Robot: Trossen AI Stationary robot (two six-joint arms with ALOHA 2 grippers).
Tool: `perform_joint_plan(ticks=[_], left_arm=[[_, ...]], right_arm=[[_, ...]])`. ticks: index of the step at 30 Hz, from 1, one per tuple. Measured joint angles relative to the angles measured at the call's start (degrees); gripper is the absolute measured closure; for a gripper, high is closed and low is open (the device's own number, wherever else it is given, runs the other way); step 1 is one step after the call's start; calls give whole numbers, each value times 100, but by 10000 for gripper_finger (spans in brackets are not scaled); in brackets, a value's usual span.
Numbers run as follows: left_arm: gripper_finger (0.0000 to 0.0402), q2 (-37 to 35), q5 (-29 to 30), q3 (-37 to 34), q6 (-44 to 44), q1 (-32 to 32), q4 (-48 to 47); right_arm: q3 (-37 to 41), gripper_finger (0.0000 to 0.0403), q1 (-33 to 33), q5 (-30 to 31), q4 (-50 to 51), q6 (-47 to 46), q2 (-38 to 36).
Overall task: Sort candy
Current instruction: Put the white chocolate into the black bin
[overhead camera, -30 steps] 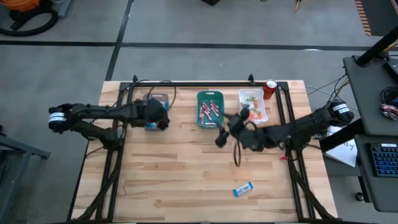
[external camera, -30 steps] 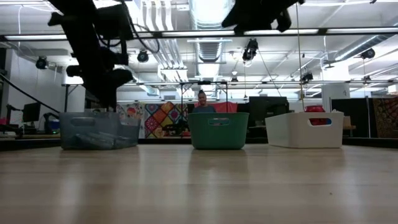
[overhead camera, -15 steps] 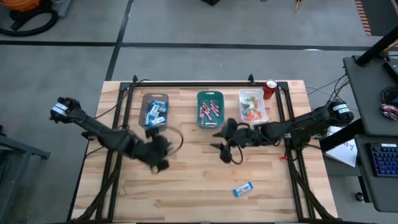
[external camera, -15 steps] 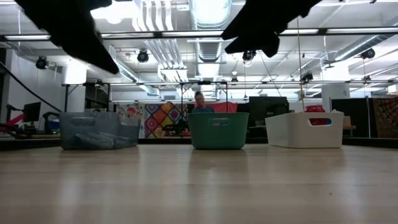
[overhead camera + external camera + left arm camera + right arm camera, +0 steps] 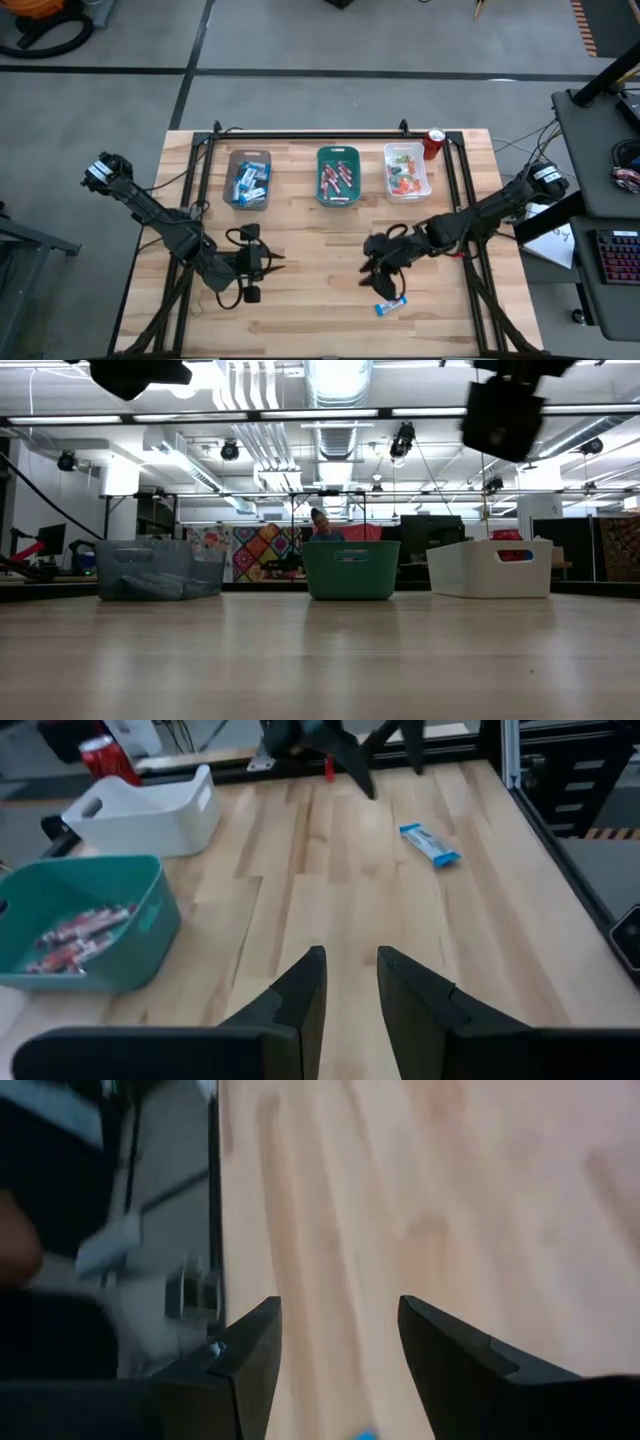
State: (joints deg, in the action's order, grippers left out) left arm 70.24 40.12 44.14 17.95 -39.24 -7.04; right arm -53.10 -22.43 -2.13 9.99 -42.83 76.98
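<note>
High view: my left gripper [image 5: 268,264] has swung off the grey tray [image 5: 249,180] to the near-left of the table [image 5: 310,250], empty, so that drop's done. My right gripper [image 5: 376,283] has come fwd from the white tray [image 5: 407,170], nearing the last loose candy [image 5: 391,304].

Left wrist: fingers [image 5: 300,995] narrowly apart, nothing btwn them; candy [image 5: 430,844] well ahead.

Right wrist: fingers [image 5: 255,1350] wide apart, empty. Next pick's mine, I reckon.

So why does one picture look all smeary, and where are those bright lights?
The right wrist view is the smeary one: the table streaks past its fingers. In the left wrist view the blue candy looks crisp. In the low view, ceiling lights glare white, and the grippers overhead are dark shapes.
</note>
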Motion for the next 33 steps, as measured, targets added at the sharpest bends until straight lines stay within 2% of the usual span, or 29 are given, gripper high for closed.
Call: perform_joint_plan(ticks=[8,12,23,33], left_arm=[[325,2,409,-2,-309,12,71],[325,2,387,-2,-487,12,311],[325,2,245,-2,-725,12,620],[325,34,289,-2,-721,12,630]], right_arm=[[2,222,-619,-401,1249,-462,163],[-143,223,-1017,-418,1937,-541,316],[-614,223,-1828,-63,2769,98,1111],[-1291,223,-1878,416,3259,330,2155]])
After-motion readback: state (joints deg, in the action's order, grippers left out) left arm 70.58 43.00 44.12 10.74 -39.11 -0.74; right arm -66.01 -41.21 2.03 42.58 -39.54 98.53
